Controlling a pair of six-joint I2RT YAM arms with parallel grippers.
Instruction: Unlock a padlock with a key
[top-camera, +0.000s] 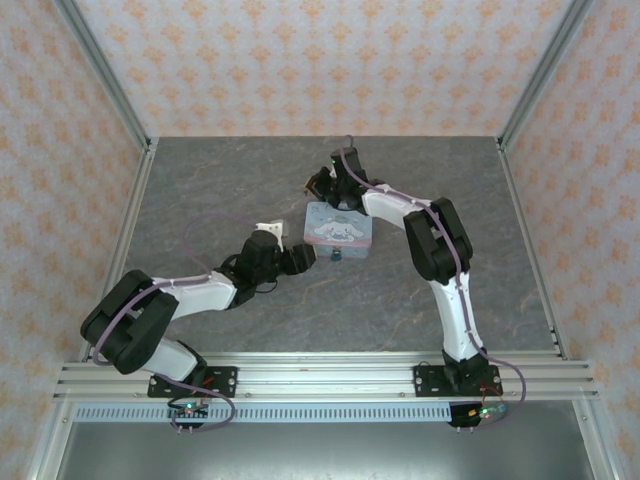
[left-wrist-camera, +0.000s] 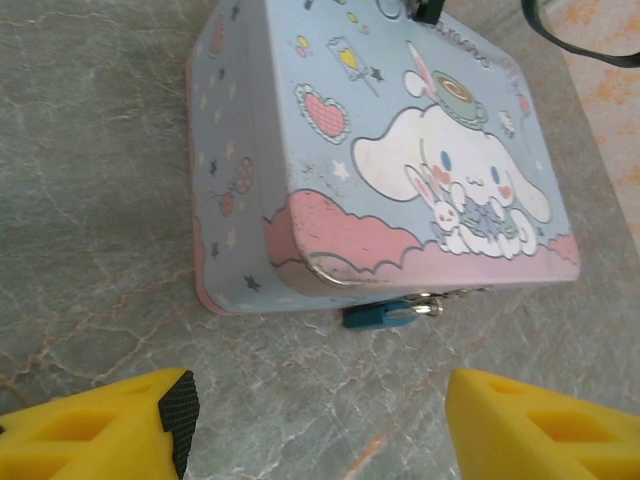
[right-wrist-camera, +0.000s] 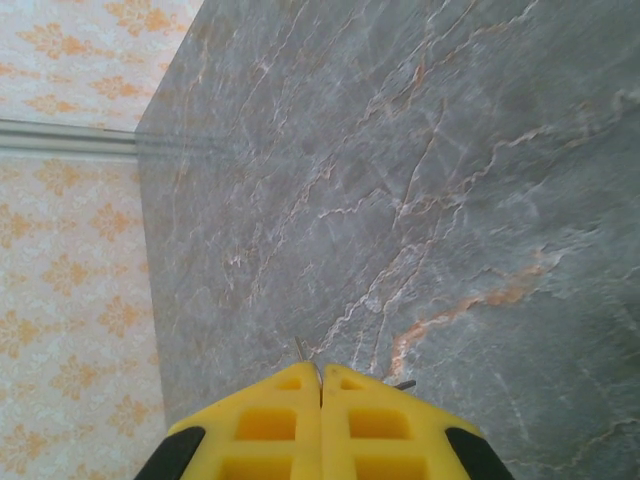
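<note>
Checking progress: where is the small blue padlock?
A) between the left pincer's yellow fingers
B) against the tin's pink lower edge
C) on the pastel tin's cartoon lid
B: the small blue padlock lies against the pink lower edge of the pastel blue-and-pink tin, ahead of the open left pincer.

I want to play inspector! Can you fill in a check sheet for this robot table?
Surface: grey marbled table.
Job's things: blue padlock at the front edge of the tin; thin metal sliver, probably the key, pokes from the right end effector.
Clutter: the pastel cartoon tin.
Grippers: left end effector open, facing the padlock; right end effector shut.
Cables: purple cables along both arms.
Surroundings: orange-patterned walls, metal frame.
</note>
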